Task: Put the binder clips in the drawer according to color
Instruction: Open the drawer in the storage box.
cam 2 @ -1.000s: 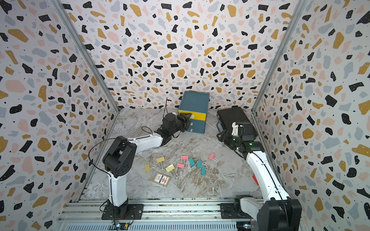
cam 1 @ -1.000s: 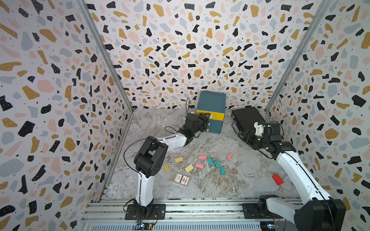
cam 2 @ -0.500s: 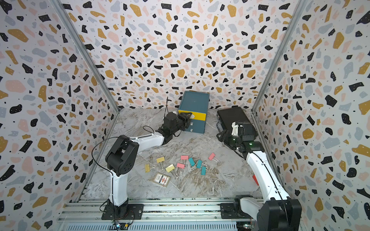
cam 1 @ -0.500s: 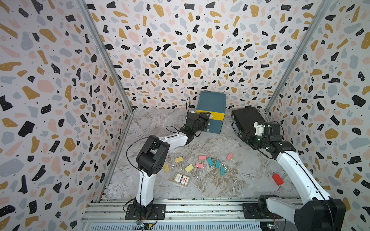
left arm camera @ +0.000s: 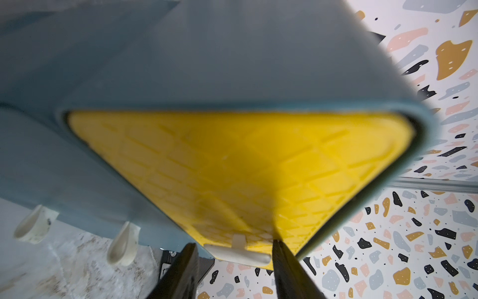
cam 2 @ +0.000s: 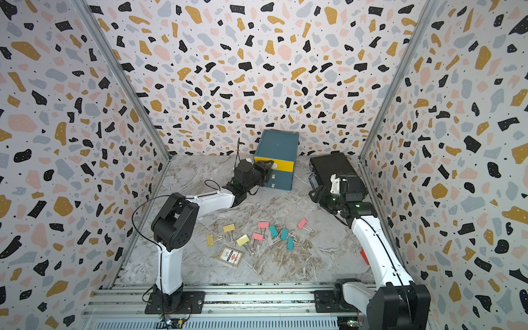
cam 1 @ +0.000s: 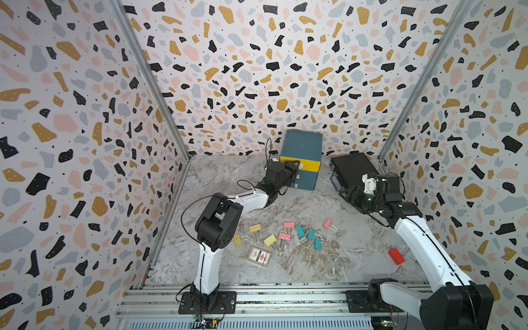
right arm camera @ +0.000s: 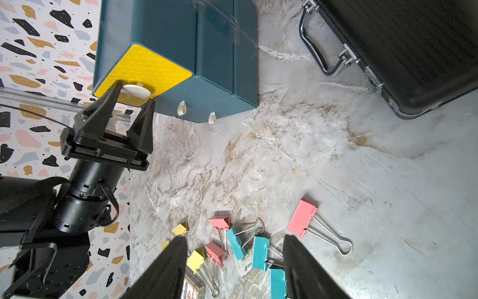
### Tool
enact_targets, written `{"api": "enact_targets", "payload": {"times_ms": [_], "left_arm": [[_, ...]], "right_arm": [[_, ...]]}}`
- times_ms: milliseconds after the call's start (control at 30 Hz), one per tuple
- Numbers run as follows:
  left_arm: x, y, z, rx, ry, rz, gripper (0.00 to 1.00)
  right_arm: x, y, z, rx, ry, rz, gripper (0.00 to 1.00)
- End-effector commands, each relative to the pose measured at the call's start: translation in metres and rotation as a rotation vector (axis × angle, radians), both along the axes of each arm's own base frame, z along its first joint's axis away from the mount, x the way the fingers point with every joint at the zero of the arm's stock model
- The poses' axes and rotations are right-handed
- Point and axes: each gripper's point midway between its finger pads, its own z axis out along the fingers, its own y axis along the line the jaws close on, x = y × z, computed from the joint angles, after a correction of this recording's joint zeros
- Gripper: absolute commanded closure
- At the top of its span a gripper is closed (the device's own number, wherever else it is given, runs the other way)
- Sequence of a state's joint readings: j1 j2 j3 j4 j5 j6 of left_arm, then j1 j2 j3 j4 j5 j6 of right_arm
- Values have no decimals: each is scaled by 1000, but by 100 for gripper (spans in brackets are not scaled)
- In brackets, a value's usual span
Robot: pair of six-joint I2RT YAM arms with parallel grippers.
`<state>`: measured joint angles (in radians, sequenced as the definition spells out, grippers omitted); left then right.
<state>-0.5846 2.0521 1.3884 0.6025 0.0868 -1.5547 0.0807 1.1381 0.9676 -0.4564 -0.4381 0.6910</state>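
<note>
The teal drawer [cam 1: 301, 145] stands at the back, its yellow top front [left arm camera: 232, 160] pushed in. My left gripper [cam 1: 295, 167] is open at that front. Its fingers stand on either side of the white pull [left arm camera: 238, 252], with a small gap still showing on one side. Binder clips lie loose mid-table: yellow ones [cam 1: 255, 228], pink ones [cam 1: 289, 225] and teal ones [cam 1: 311, 233]. My right gripper [cam 1: 347, 193] hangs open and empty by the briefcase. In its wrist view the clips lie beyond the right gripper [right arm camera: 234, 237].
A flat black briefcase [cam 1: 354, 168] lies at the back right, close to the drawer. A printed card pack [cam 1: 259, 256] sits just in front of the clips. A red block [cam 1: 396, 256] lies near the right wall. Patterned walls close in three sides.
The left gripper's jaws have narrowed around the yellow front's pull. The right arm and the clips have not moved.
</note>
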Motion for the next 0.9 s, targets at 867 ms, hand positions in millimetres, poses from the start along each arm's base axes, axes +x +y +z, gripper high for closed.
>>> {"api": "enact_targets", "payload": {"times_ms": [867], "left_arm": [[15, 4, 25, -38, -166, 191, 52]], "right_arm": [[-2, 2, 5, -7, -23, 26, 36]]}}
